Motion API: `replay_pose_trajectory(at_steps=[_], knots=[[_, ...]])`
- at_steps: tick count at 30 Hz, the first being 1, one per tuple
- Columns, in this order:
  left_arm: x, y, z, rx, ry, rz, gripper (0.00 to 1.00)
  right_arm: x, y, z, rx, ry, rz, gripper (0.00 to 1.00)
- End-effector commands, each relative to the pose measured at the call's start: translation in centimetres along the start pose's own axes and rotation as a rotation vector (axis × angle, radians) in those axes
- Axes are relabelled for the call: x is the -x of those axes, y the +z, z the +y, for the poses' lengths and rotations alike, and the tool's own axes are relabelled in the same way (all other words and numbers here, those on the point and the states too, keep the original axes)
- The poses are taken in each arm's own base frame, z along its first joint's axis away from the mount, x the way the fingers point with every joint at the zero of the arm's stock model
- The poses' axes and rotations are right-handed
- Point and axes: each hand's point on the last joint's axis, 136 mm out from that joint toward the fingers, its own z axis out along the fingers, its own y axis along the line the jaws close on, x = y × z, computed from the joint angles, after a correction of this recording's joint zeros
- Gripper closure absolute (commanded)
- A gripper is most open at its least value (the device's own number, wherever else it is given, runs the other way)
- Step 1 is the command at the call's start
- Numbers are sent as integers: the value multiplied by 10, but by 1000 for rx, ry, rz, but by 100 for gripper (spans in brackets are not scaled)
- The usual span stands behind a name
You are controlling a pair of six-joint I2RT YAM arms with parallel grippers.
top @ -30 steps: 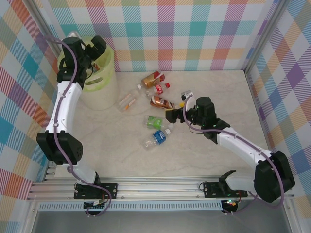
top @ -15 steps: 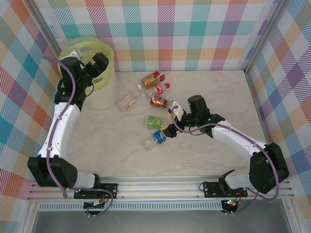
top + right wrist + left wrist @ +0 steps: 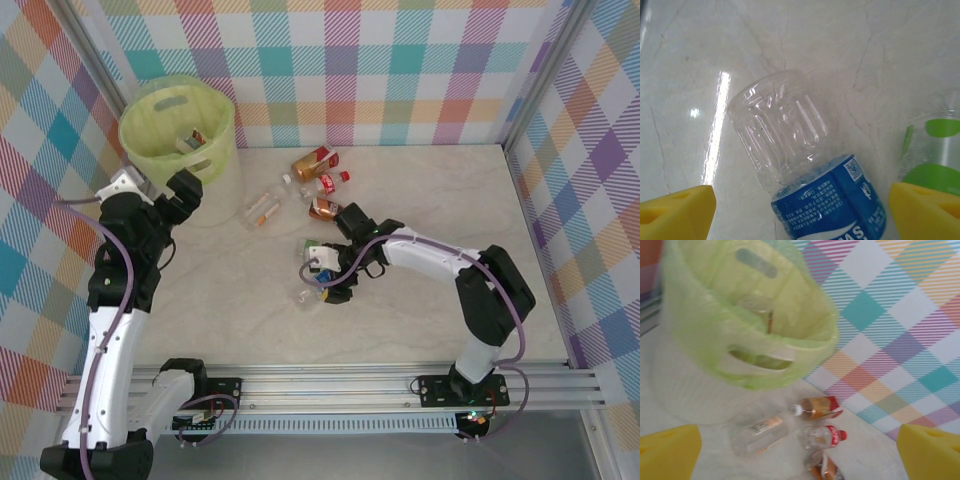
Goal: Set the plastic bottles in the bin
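Note:
The yellow-green bin (image 3: 176, 118) stands at the far left with a bottle lying inside; in the left wrist view the bin (image 3: 705, 325) is ahead of the camera. Several plastic bottles lie mid-table: a brown-label one (image 3: 313, 162), a red-cap one (image 3: 331, 182), an orange-label one (image 3: 262, 208), a green-label one (image 3: 318, 248) and a blue-label one (image 3: 320, 285). My right gripper (image 3: 800, 215) is low over the blue-label bottle (image 3: 815, 200), open, one finger on each side, a gap still on the left. My left gripper (image 3: 800, 455) hangs open and empty just near of the bin.
Another brown bottle (image 3: 324, 208) lies beside the right arm's wrist. Checked walls close the table at the back and on both sides. The green-label bottle (image 3: 932, 150) lies close to the right finger. Bare marble-look table spreads to the right and front.
My left gripper has pulled back from over the bin toward the near left. My right gripper has swung left and down, from beside the brown bottle onto the blue-label bottle.

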Motion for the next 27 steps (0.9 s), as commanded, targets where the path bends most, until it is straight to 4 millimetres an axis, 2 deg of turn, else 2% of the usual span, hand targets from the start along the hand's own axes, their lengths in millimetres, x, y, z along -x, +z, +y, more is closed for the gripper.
replay_pose_trajectory(at_steps=[1,4,8,12,17,20,23,27], knots=[[-12,-16,44,177,26,-16,0,-9,2,1,16,-141,83,12],[-21,-24,61,205,-8,-52,0,-11,8,-2,18,-170,108,14],[-28,-24,72,222,-59,-73,0,-21,20,-1,43,-200,175,15],[-34,-15,70,225,-56,-26,0,-29,30,-11,12,-235,229,18],[-39,-7,70,234,-53,7,0,-39,43,-13,11,-265,276,19],[-37,-8,70,235,-50,-1,0,-42,51,-16,-16,-284,280,24],[-39,-10,71,235,-46,3,0,-42,55,-13,-13,-279,266,26],[-50,-3,63,185,-38,62,0,-39,57,-9,-13,-275,225,31]])
